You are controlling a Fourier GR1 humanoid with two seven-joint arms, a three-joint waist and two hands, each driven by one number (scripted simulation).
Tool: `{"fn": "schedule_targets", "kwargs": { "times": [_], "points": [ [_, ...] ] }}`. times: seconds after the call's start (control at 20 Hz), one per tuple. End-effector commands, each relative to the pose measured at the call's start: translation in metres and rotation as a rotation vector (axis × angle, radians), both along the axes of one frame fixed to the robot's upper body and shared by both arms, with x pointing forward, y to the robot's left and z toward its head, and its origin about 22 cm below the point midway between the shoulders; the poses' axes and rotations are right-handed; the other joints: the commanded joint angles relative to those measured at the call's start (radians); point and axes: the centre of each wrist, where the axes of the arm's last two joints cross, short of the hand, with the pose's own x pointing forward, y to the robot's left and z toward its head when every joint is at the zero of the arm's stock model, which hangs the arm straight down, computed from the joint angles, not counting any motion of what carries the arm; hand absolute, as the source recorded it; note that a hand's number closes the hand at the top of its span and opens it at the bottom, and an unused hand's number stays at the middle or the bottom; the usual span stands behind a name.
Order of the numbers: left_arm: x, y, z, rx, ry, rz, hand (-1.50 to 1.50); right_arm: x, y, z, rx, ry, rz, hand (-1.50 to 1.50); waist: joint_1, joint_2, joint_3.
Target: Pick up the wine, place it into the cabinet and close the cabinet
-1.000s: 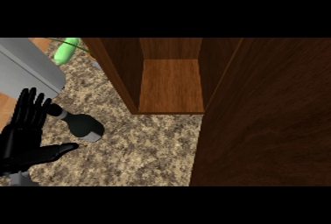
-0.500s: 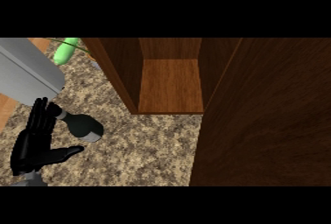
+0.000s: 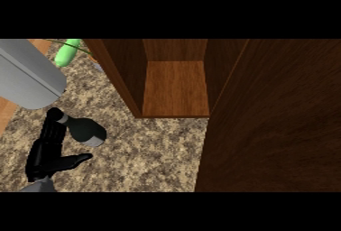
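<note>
Wine bottle [image 3: 85, 130] stands upright on the counter [image 3: 146, 153], dark rounded body with a pale grey band at the base end and a pale collar at the neck. It sits just right of the left hand's fingers, neck end touching or nearly touching them; exact contact can't be told.

Left hand [image 3: 48, 151], black, is open: fingers straight and pressed together pointing up the view, thumb spread out to the right below the bottle. Nothing pinched yet. Right hand not visible.

Risks, as judgement: bottle is upright, so a sideways nudge from straight fingers could tip it over instead of seating it in the palm. The thumb is below the body in the view, not around it, so closing now might catch only the narrow neck and let the heavy end swing.

Cabinet [image 3: 174, 85] is up and right of the hand, open, smooth brown wood grain, flat shelf floor. Its door [image 3: 273, 122], a big flat wooden panel, is far right. Counter is speckled beige granite. A grey cylinder [image 3: 26, 74] sits just above the fingertips; green item [image 3: 66, 52] beyond it, unclear.
</note>
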Motion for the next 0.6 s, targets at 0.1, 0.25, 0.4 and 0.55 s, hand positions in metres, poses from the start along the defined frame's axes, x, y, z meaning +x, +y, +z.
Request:
{"fn": "schedule_targets", "kwargs": {
  "times": [0.1,0.25,0.4,0.55],
  "points": [
    [-0.014,0.013,-0.030,-0.031,-0.003,-0.004,-1.50,-0.025,-0.006,0.001,0.019,0.012,0.079,-1.50,0.001,0.000,0.000],
    [-0.013,-0.001,-0.041,-0.082,0.009,0.015,-1.50,-0.032,0.003,0.000,0.039,0.027,0.076,-1.50,0.000,-0.001,-0.001],
    [0.021,0.000,-0.028,-0.089,0.017,-0.007,-1.50,-0.016,-0.006,0.003,0.053,0.021,0.042,-1.50,0.001,0.001,0.000],
    [0.013,0.018,-0.043,-0.095,0.011,-0.005,-1.50,-0.027,0.002,-0.001,0.028,0.025,0.064,-1.50,-0.010,0.003,-0.001]
  ]
}}
